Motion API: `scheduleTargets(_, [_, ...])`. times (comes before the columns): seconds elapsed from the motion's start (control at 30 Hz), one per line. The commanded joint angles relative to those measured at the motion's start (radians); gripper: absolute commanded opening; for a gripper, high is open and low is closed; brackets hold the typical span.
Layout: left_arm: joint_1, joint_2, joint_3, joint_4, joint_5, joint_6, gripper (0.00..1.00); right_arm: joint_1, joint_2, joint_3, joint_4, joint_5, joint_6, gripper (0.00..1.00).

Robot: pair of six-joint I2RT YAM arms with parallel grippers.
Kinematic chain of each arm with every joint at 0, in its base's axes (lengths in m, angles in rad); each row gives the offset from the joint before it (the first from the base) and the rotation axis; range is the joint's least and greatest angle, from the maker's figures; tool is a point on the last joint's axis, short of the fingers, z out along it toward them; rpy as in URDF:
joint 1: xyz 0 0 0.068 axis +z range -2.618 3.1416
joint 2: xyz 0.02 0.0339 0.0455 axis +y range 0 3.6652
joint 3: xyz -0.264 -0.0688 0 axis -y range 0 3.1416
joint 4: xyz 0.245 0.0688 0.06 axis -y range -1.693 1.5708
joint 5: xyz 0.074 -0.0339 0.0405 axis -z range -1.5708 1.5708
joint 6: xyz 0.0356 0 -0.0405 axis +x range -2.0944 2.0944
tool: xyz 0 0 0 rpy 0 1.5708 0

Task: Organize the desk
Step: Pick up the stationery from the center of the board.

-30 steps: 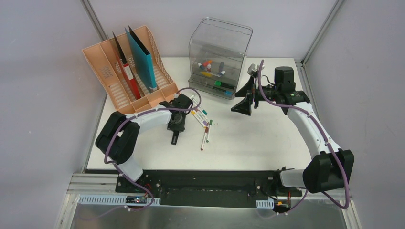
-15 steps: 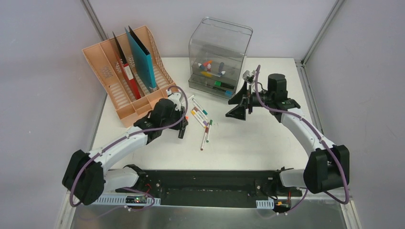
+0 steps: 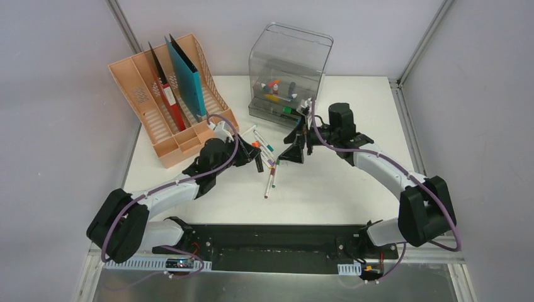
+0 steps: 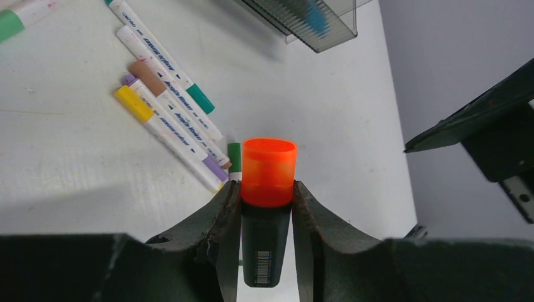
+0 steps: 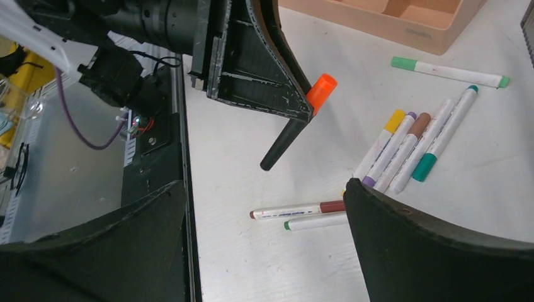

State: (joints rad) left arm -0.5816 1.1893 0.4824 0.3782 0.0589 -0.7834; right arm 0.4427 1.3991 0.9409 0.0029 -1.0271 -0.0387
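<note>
Desk [image 3: 340, 189]: white tabletop filling the middle of the overhead view, with a black rail at its near edge where both arms are bolted.

Changes against a second ago:
- Left arm, then reaching down to the desk beside the loose markers, is now raised. The left gripper [image 3: 258, 160] hangs above the loose markers [image 3: 269, 167].
- Right arm has shifted a little toward the centre. The right gripper [image 3: 295, 148] is now just beside the left one.

Gripper states:
- Left gripper: pinching an orange-capped marker [image 4: 269, 170] with a black barrel, clamped where cap meets barrel, the cap poking out past the fingertips. It was only just gripped a second ago, down at the desk top.
- Right gripper: fingers spread wide with nothing between them, facing the held marker.

Surroundings:
- Loose markers: scattered on the desk under and between the two grippers, with yellow, purple, brown, green and dark red caps.
- File rack [image 3: 189, 137]: peach, slotted, at the far left. A red binder [image 3: 169, 100] and a teal folder [image 3: 187, 78] stand upright in it.
- Drawer box [image 3: 289, 56]: clear plastic, at the far centre, with more markers inside.

In the way: the drawer box stands close behind the right gripper, and the file rack's corner is near the left wrist.
</note>
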Motion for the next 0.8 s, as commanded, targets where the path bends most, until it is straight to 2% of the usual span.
scheduleTargets(0.0, [-0.001,0.053,0.044,0.152,-0.017,-0.208,0.00,0.051,0.025,-0.014,0.130,0.173,0.114,0.97])
scheduleTargets(0.17, [-0.010,0.106,0.045,0.214,-0.035,-0.303,0.00,0.098,0.066,-0.012,0.134,0.197,0.131,0.94])
scheduleTargets(0.27, [-0.018,0.123,0.051,0.240,-0.037,-0.318,0.00,0.124,0.106,0.008,0.103,0.290,0.139,0.85])
scheduleTargets(0.5, [-0.041,0.146,0.054,0.273,-0.049,-0.319,0.00,0.177,0.160,0.056,0.027,0.374,0.119,0.71])
scheduleTargets(0.6, [-0.047,0.158,0.050,0.288,-0.053,-0.320,0.00,0.180,0.182,0.071,0.018,0.360,0.134,0.64])
scheduleTargets(0.7, [-0.055,0.176,0.048,0.313,-0.048,-0.323,0.00,0.186,0.195,0.078,0.021,0.352,0.149,0.52])
scheduleTargets(0.77, [-0.058,0.187,0.046,0.332,-0.041,-0.324,0.00,0.188,0.203,0.087,0.018,0.351,0.157,0.35])
